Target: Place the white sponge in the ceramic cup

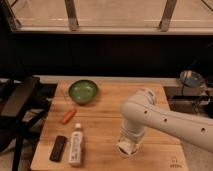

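Note:
My white arm reaches in from the right and bends down to the wooden table [105, 125]. The gripper [127, 146] points straight down at the table's front middle, well above the surface. A pale round thing [125, 149] shows right at its tip; it may be the ceramic cup, but the gripper covers most of it. I cannot make out the white sponge; it is hidden or inside the gripper.
A green bowl [82, 91] sits at the back left. An orange stick-like item [68, 116], a white bottle [76, 144] and a flat black object [58, 148] lie at the front left. A black chair [20, 97] stands left of the table.

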Controlling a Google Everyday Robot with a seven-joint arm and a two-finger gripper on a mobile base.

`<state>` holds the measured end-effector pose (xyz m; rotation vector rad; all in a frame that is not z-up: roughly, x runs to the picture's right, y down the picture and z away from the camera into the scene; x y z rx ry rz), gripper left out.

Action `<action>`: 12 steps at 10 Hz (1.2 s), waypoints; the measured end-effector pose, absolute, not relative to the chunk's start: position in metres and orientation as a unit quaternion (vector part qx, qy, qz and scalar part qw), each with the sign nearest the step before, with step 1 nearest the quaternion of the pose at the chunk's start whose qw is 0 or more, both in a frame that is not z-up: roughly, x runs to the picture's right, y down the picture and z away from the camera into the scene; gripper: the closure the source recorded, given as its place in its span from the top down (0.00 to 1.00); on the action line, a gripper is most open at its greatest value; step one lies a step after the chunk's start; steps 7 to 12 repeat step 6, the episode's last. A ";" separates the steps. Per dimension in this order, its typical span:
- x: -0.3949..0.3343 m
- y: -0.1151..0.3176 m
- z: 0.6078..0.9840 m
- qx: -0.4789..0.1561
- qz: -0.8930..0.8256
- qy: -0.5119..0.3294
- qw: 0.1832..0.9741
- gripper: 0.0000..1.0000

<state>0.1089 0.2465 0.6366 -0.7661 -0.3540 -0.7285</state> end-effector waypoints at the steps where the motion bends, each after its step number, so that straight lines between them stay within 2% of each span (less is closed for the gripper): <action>1: 0.112 0.246 0.635 -0.363 -0.344 -0.164 0.850 0.61; 6: 0.120 0.224 0.617 -0.326 -0.323 -0.148 0.876 0.61; 12: 0.120 0.224 0.617 -0.326 -0.323 -0.148 0.876 0.61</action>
